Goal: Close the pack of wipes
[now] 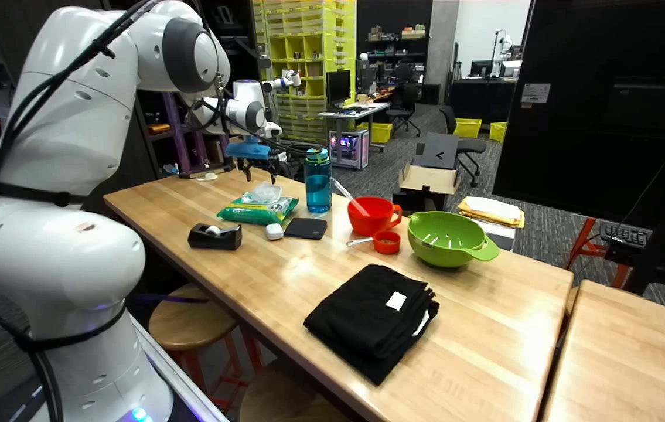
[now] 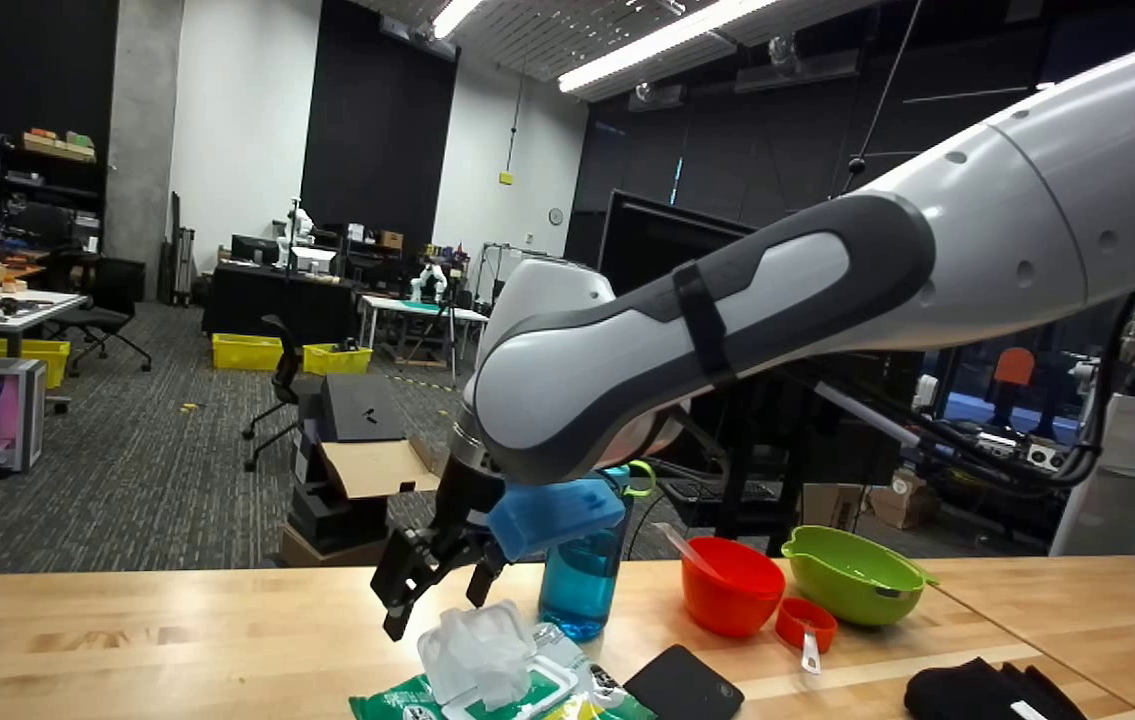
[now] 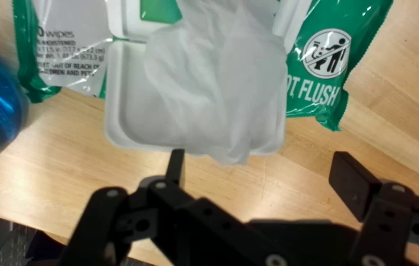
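The pack of wipes [image 1: 255, 213] is open; I take this as the approach, with closing not yet begun. On my wrist view the jaws stand wide apart, nothing between them, above the bench [image 3: 65, 177]. The pack of wipes lies below and just ahead of them. Its lid [image 3: 135, 107] is folded back toward the jaws; a wipe [image 3: 216, 85] drapes over it, end hanging past the edge. Next, I'd say: work down behind the lid and push it over. The loose wipe could bunch and stop it seating; how steeply the lid leans I can't tell.

Materials, left to right in an exterior view. Nearest the jaws: glossy green film, crimped ends; lid of white plastic, rounded corners, raised rim; wipe thin, crumpled. Just right of the jaws: bottle [image 1: 318, 186], see-through blue, tall cylinder. Farther right of them: cup [image 1: 371, 224], smooth red, handled. Well apart from them: bowl [image 1: 443, 246], glossy green, round.
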### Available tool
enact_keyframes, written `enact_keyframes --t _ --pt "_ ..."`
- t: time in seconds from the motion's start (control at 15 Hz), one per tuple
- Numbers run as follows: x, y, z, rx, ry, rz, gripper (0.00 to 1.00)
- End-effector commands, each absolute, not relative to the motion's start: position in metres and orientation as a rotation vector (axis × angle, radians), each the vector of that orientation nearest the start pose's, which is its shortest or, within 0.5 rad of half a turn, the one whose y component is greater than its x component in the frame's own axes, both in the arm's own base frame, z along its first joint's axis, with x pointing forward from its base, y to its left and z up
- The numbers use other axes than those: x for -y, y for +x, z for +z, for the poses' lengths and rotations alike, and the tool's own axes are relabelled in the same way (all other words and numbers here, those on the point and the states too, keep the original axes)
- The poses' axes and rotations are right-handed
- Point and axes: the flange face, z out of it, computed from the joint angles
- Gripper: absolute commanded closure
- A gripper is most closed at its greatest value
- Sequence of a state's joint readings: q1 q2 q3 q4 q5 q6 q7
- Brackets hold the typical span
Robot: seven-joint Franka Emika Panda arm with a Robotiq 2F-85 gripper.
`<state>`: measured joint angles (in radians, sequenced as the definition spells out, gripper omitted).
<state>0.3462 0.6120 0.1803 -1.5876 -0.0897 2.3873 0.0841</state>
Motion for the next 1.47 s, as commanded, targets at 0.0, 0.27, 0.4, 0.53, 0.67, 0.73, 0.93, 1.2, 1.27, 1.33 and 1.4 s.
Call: enact_keyframes --t 0.0,0.27,0.4,0.53,0.67,0.73,0.93,1.2,1.27,1.33,1.4 --pt "-0.338 0.626 0.309 0.711 -2.997 -0.277 0.00" --pt "-0.337 0.626 0.306 0.702 -2.993 -0.266 0.00" --pt "-0.337 0.626 0.305 0.696 -2.993 -0.259 0.00" --pt "-0.338 0.624 0.305 0.683 -2.997 -0.241 0.00" --pt "-0.339 0.623 0.306 0.679 -3.005 -0.228 0.00" --pt "-0.340 0.622 0.306 0.675 -3.012 -0.220 0.00" --pt "-0.341 0.619 0.311 0.672 -3.026 -0.198 0.00" --pt "-0.342 0.619 0.319 0.682 -3.031 -0.219 0.00" --pt "-0.342 0.621 0.322 0.688 -3.032 -0.233 0.00" --pt "-0.341 0.622 0.324 0.696 -3.037 -0.249 0.00" --pt "-0.340 0.625 0.326 0.706 -3.041 -0.265 0.00"
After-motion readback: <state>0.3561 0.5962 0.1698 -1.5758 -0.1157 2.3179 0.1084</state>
